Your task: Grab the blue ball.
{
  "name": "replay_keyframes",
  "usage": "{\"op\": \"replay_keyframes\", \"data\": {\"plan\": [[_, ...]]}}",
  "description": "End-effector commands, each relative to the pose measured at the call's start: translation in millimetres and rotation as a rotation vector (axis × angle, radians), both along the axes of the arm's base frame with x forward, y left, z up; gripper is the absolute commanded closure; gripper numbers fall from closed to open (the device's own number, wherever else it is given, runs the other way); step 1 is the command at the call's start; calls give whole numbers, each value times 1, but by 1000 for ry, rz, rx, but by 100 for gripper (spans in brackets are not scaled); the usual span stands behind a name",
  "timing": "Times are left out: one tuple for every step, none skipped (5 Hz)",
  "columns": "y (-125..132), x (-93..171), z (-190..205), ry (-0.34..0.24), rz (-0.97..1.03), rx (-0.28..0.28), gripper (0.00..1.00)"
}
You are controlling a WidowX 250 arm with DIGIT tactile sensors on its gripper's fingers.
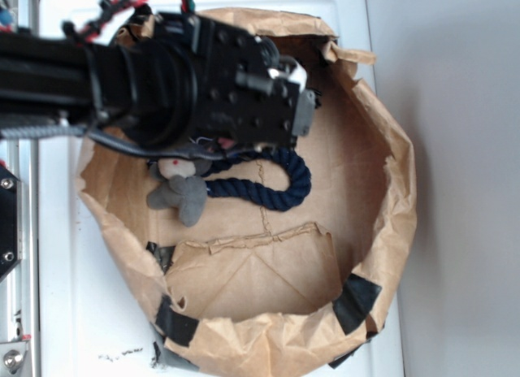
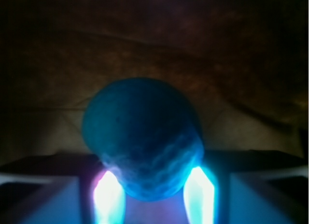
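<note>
The blue ball fills the middle of the wrist view, teal and fuzzy, with dark brown paper behind it. Its lower part is pinched between my two glowing fingertips, and my gripper is shut on the ball. In the exterior view the black arm and gripper reach over the upper part of the brown paper bag basket. There the arm hides the ball.
A dark navy rope loop and a grey plush bunny lie inside the basket, just below the arm. A folded paper flap covers the basket's lower floor. Black tape patches hold the rim. The basket stands on a white surface.
</note>
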State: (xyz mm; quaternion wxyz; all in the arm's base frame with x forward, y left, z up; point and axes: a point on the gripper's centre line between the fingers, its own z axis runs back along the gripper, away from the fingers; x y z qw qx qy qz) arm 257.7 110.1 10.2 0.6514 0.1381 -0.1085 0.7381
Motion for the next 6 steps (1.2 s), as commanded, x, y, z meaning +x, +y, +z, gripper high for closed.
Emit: {"op": "replay_keyframes", "data": {"plan": [[-6, -21, 55, 72, -112, -130, 100], [-17, -23, 96, 102, -192, -166, 100], [-27, -27, 116, 90, -347, -179, 100], [-34, -30, 122, -5, -610, -201, 100], [-35, -37, 127, -31, -864, -229, 100], [-37, -37, 131, -16, -1009, -201, 100]]}}
